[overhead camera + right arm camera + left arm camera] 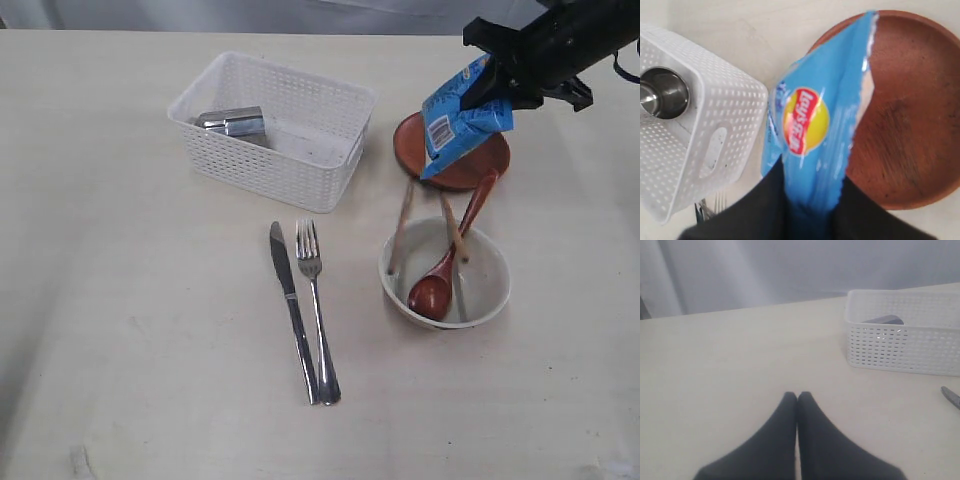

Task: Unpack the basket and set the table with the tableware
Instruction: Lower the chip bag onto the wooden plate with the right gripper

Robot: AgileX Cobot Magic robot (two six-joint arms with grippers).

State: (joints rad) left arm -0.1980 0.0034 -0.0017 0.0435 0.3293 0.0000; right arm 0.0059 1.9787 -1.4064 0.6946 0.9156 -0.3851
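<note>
While the right gripper (pixel 495 88) clamps the blue snack packet (pixel 455 120) right of the basket (pixel 268 168), the left gripper (pixel 797 396) rests pressed together; steel cup (pixel 235 122) inside basket.

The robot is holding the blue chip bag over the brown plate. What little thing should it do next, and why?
Probably lower the blue bag onto the brown plate, ready to let go. The right gripper pinches the bag's top, so it hangs over the bare plate. The steel cup lies in the basket, waiting for a free gripper.
</note>
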